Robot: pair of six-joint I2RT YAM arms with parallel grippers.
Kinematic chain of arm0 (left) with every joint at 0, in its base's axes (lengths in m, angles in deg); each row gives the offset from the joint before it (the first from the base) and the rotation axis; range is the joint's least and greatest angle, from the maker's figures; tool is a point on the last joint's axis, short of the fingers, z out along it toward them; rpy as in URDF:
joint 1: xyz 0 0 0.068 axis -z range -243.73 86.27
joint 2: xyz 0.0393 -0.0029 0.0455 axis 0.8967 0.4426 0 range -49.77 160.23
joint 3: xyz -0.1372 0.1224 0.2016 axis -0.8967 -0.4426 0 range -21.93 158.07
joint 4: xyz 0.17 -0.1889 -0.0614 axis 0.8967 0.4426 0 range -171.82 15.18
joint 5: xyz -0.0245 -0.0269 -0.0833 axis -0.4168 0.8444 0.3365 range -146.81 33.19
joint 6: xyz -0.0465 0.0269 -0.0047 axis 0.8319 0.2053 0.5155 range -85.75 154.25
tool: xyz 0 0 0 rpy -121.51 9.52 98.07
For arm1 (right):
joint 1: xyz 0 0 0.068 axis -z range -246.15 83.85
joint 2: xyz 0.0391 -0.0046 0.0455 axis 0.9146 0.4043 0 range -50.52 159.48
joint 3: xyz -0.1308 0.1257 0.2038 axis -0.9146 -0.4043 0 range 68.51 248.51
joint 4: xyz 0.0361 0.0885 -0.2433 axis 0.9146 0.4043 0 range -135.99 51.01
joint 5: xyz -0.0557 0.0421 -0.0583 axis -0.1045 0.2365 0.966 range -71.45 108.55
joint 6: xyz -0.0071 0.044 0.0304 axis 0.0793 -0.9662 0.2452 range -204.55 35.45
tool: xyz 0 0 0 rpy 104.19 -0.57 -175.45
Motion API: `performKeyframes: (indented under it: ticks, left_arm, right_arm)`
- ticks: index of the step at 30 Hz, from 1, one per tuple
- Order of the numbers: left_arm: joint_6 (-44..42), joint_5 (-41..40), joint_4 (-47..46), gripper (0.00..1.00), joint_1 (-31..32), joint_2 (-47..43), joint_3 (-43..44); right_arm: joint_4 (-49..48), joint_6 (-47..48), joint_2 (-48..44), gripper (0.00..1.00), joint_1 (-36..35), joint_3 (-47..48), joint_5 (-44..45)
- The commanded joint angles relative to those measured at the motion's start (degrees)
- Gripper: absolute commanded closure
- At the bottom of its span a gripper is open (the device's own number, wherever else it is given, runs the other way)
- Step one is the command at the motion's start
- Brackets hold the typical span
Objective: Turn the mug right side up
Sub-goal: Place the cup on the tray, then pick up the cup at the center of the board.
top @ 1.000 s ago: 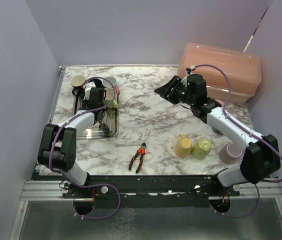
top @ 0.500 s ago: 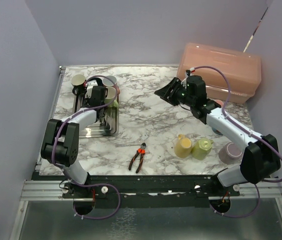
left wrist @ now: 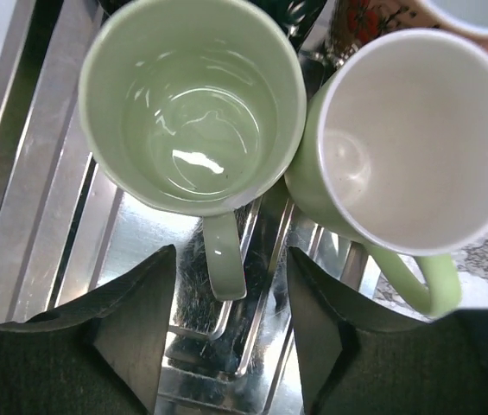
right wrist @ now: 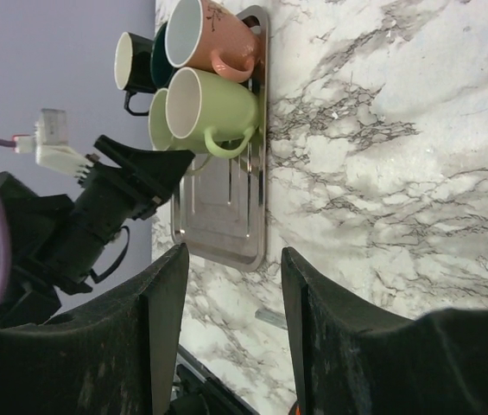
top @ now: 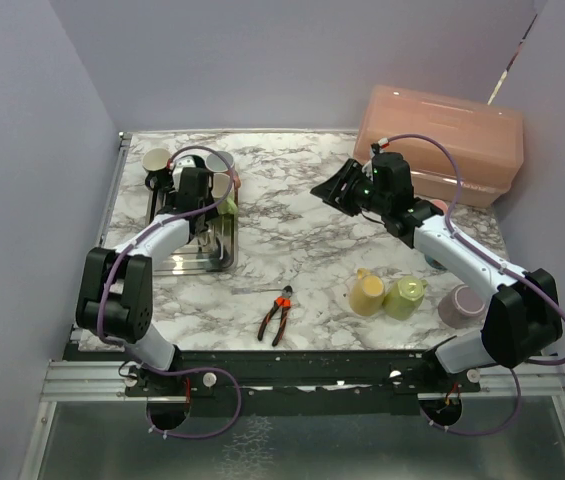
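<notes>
Overhead, the left gripper [top: 194, 186] hangs over the back of the metal tray [top: 200, 262] at the left of the marble table [top: 292, 235], among a cluster of mugs. The task's mug is probably the one hidden beneath it, though this view cannot confirm that. The right gripper [top: 324, 188] is raised over the middle of the table, pointing toward the tray. Pliers [top: 276, 312] lie near the front edge.

From the left wrist, the pale green mug [left wrist: 192, 112] stands upright on the tray, mouth up, its handle pointing back between the two left fingers [left wrist: 136, 333]. Those fingers stand apart on either side of the handle, neither touching it, so they grip nothing. A second green mug [left wrist: 416, 138] with a white inside stands against it on the right.

From the right wrist, the right fingers [right wrist: 161, 328] are partly open with only table showing between them. Beyond them the mugs crowd the tray's far end, a pink mug [right wrist: 205, 35] among them, with the left gripper just beside them.
</notes>
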Motion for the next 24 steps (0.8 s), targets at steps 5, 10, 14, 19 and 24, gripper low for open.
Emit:
performKeyframes:
  ticks: [5, 10, 14, 19, 24]
  left_arm:
    - [0.44, 1.46, 5.09, 0.4, -0.87, -9.49, 1.46]
    - [-0.91, 4.72, 6.22, 0.25, -0.99, -14.77, 1.24]
    - [-2.61, 8.6, 6.31, 0.03, -0.93, -17.68, 1.15]
    - [-2.8, 13.77, 5.88, 0.01, -0.93, -19.46, 0.44]
    - [-2.35, 17.27, 4.31, 0.01, -0.92, -20.55, -1.47]
  right_arm:
    - [9.59, 5.33, -1.27, 0.48, 0.24, 5.12, 6.11]
    - [21.43, 8.97, -0.41, 0.47, 0.75, 9.21, 18.97]
    - [35.42, 9.08, 2.18, 0.38, 3.21, 14.34, 30.65]
    - [40.87, 10.16, 2.1, 0.23, 6.86, 14.88, 38.6]
    - [42.28, 10.99, 3.2, 0.33, 13.87, 13.69, 39.19]
